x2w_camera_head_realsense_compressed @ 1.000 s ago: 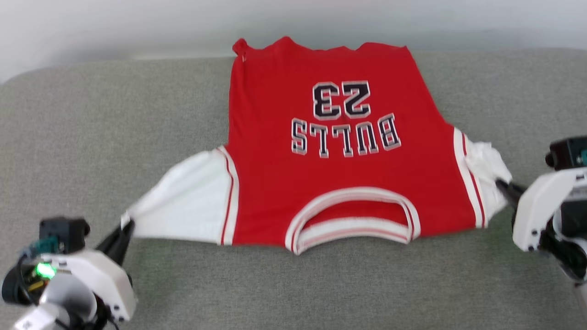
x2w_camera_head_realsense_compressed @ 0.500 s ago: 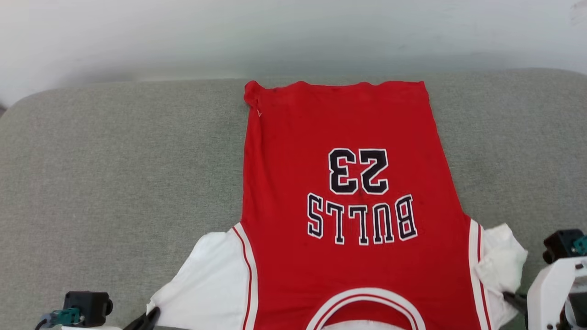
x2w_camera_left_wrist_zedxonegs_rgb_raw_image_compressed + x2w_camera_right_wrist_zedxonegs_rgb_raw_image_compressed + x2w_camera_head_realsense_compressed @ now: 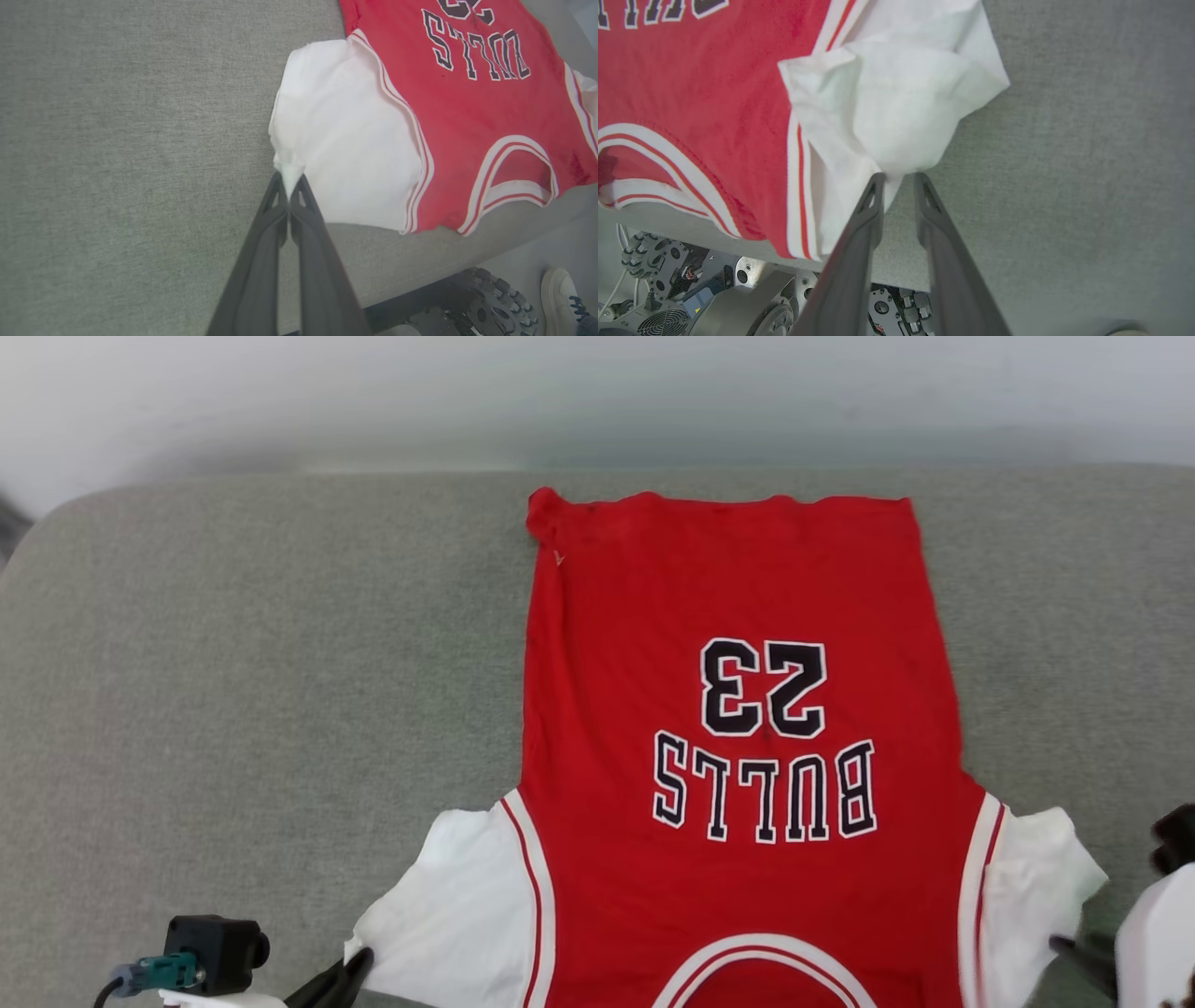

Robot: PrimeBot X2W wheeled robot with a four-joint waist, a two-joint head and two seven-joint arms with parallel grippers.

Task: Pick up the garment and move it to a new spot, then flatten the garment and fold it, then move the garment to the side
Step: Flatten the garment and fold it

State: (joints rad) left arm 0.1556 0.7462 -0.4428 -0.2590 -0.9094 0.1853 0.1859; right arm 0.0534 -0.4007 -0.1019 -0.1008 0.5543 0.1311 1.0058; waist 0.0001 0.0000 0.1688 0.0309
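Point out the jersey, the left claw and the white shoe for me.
jersey [image 3: 738, 588]: head view, on the red body above the number.
left claw [image 3: 290, 181]: left wrist view, midway between its shut fingertips.
shoe [image 3: 557, 287]: left wrist view, on the white toe.

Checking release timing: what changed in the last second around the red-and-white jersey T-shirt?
The right gripper opened its jaws and let go of the white sleeve of the red jersey-style T-shirt; that sleeve now lies slack. The left gripper stays shut on the other white sleeve. The shirt stays face up on the grey padded surface; the head camera shifted.
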